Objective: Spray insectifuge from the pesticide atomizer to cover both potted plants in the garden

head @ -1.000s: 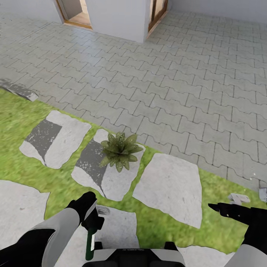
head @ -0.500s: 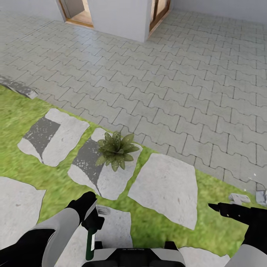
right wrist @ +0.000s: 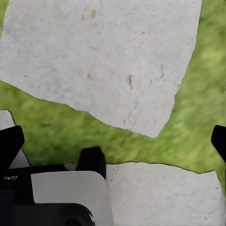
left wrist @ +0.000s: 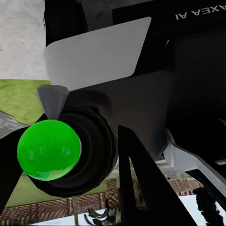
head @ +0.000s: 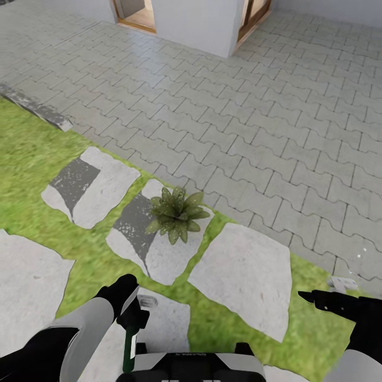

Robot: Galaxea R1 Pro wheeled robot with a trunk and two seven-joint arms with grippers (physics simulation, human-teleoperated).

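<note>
- The grey paving [head: 254, 106] of interlocking blocks takes the far and right part of the head view, up to a light wall [head: 199, 21] with two wood-framed openings.
- The lawn [head: 32, 159] lies nearer, with a dark kerb [head: 37, 109] at its far left edge.
- Irregular grey stepping stones [head: 244, 276] lie in the grass; the right wrist view looks down on one such stone [right wrist: 101, 61] with grass around it.
- One potted plant [head: 176, 213], a low rosette of pointed olive-green leaves, stands on the far end of the middle stone [head: 151, 239], close to the paving. Its pot is hidden under the leaves.
- The left gripper [head: 131, 313] is low at the left of the head view and is clenched on the pesticide atomizer [head: 128, 347].
- The bottle is tipped over, long axis nearer level than vertical. Its top is inside the gripper and its dark green body with the white label points toward the robot's base [head: 191, 369]. I cannot tell which way the nozzle faces.
- In the left wrist view the bright green round end of the bottle [left wrist: 48, 149] is very near the camera, between the dark fingers [left wrist: 141, 188].
- The right gripper [head: 310, 298] is held out low at the right, over the grass. In the right wrist view its two black fingertips [right wrist: 9, 146] stand wide apart at the two sides, released, with nothing between them.
</note>
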